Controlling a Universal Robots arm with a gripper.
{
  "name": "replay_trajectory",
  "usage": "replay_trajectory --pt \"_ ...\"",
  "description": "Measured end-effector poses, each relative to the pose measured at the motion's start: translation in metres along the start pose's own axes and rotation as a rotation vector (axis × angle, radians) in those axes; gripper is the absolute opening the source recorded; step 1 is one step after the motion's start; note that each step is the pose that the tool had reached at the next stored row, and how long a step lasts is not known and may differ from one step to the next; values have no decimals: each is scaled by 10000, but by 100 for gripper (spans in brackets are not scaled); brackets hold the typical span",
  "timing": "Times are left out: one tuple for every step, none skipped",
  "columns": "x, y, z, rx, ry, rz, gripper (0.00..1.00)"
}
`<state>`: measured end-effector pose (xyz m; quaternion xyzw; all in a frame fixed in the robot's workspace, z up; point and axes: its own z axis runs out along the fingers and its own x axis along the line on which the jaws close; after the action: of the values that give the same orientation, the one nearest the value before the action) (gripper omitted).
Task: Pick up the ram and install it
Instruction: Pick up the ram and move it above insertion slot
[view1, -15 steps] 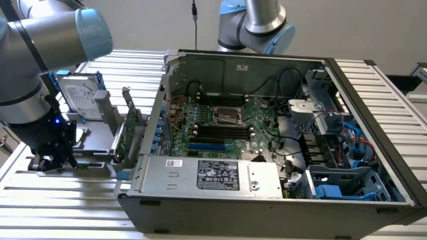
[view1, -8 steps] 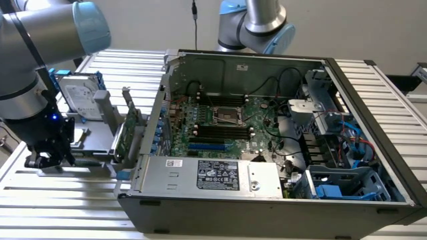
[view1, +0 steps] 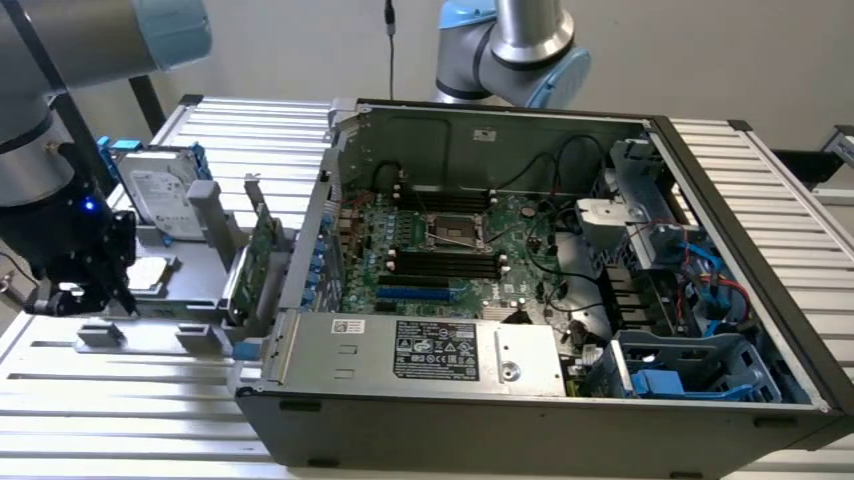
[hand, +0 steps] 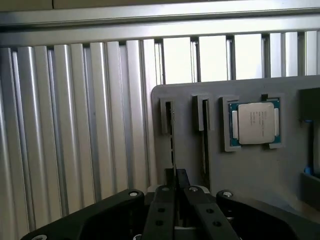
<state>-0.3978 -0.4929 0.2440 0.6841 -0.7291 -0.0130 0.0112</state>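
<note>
One gripper (hand: 174, 191), fingers clenched on one ram (hand: 173, 145), seen edge-on, over the grey tray (hand: 250, 170) by its two narrow holders (hand: 166, 116). One CPU (hand: 255, 122) seated in the tray, its print too small to read. Exterior view: gripper (view1: 83, 300) at the left; one hard drive (view1: 160, 190); one card (view1: 260, 265), upright; one open case (view1: 534, 410) with one motherboard (view1: 454, 240); one labelled power supply (view1: 427, 350), text illegible.
</note>
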Motion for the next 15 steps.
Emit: replay_trajectory --pt "0 0 -45 -2 -1 0 13" --pt "0 0 -89 -4 -1 0 13" --pt "0 -1 -134 -7 -1 0 13" --pt "-1 -3 -181 -9 -1 -1 13" --pt "-1 -6 -227 -12 0 -1 13" --pt "-2 -10 -273 -14 0 0 13" --pt "-2 -17 -319 -15 0 0 13" --pt "-3 -26 -364 -17 -1 -1 13" --pt "-4 -37 -409 -20 -1 -1 13" --pt "-5 -49 -456 -22 -2 0 13" --pt "-6 -64 -501 -25 -2 0 13" --pt "-7 -84 -548 -29 -3 0 13" --pt "-9 -110 -592 -31 -7 -2 13" --pt "-12 -147 -641 -36 -13 -3 13" --pt "-14 -188 -688 -45 -21 -8 13"
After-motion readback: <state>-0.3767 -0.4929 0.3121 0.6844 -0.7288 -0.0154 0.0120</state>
